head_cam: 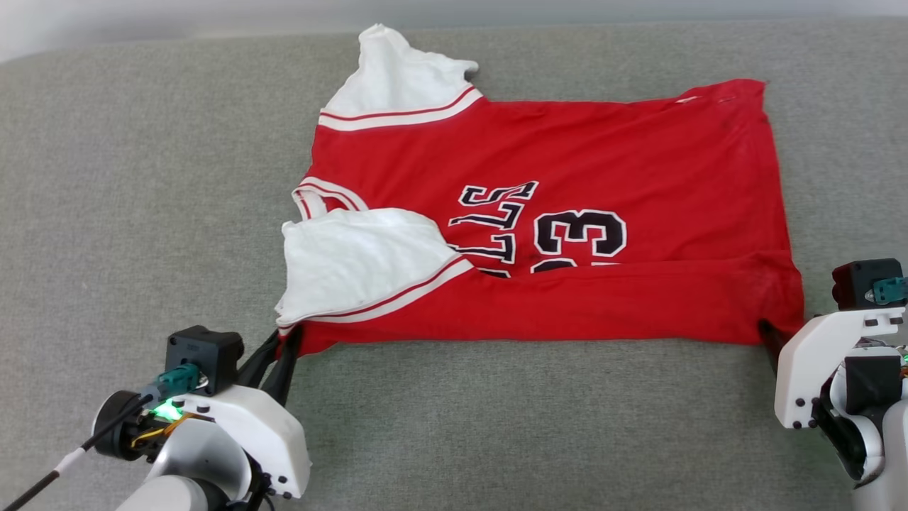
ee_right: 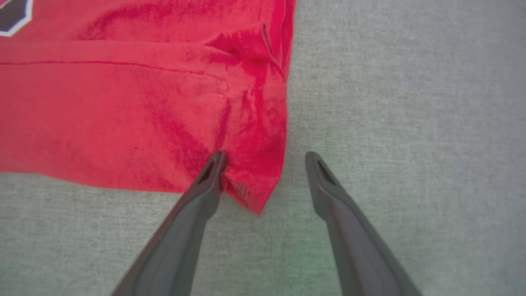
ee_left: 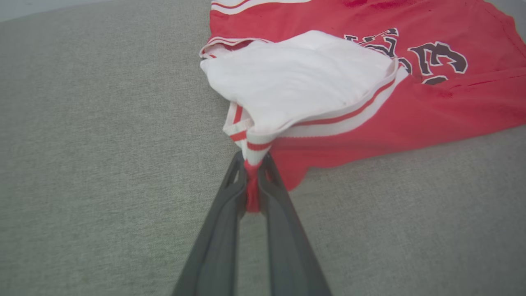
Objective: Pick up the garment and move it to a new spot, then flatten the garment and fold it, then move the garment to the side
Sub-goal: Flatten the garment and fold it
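My left end effector (ee_left: 253,161) clamped on striped trim of the red knit garment (head_cam: 567,142), my right end effector (ee_right: 266,156) spread wide astride its hem corner, white-outlined "23" (head_cam: 580,233) legible

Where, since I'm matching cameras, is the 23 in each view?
Head view: number 23, centre-right, partly under a fold.
Left wrist view: upper right.
Right wrist view: one digit's corner, top left.
Shared landmark: the fold line across the garment, beside the number.
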Motion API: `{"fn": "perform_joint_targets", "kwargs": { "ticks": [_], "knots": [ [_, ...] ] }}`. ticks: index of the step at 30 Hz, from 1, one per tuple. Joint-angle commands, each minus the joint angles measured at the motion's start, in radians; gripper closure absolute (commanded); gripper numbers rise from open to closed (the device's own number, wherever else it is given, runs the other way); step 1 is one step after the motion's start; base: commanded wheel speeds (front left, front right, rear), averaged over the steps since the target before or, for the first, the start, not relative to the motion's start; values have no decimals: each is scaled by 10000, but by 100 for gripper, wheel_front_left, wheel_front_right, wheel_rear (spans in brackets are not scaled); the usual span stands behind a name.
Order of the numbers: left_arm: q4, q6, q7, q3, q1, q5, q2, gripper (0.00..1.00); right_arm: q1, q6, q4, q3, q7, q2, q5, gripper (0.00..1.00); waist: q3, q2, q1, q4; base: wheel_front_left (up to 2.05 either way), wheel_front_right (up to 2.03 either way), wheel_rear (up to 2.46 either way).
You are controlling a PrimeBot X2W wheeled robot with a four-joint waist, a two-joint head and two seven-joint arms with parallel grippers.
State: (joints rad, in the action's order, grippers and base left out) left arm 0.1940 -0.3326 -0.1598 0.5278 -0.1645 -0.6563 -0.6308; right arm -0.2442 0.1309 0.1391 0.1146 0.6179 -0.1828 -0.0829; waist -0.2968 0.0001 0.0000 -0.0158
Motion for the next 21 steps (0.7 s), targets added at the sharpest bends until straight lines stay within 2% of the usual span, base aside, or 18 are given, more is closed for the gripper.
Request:
{"fn": "perform_joint_targets", "kwargs": {
  "ticks": [1, 10, 11, 12, 13, 21],
  "knots": [
    [96, 72, 54, 48, -122, 89, 4, 100, -114, -4, 180, -3, 10, 73, 74, 0, -127, -1, 0, -124, 0, 0, 0],
    [19, 307, 174, 194, -410, 134, 87, 100, 3, 22, 1181, -576, 122, 174, -412, 0, -408, -1, 0, -252, 0, 0, 0],
    [-20, 321, 165, 193, -430, 114, 91, 100, 39, 24, 1269, -682, 169, 152, -499, 32, -420, -1, 0, -250, 0, 0, 0],
    [-65, 341, 163, 193, -445, 75, 100, 100, 66, 36, 1341, -751, 196, 148, -597, 69, -425, -1, 0, -245, 0, 0, 0],
    [-114, 366, 160, 190, -459, 44, 104, 100, 75, 39, 1396, -816, 203, 134, -687, 100, -424, -1, 0, -237, 0, 0, 0],
    [-572, 520, 131, 189, -200, -200, 9, 100, 78, -5, 1431, -673, -187, -274, -884, 100, 54, -1, 0, -34, 0, 0, 0]
  ]
}}
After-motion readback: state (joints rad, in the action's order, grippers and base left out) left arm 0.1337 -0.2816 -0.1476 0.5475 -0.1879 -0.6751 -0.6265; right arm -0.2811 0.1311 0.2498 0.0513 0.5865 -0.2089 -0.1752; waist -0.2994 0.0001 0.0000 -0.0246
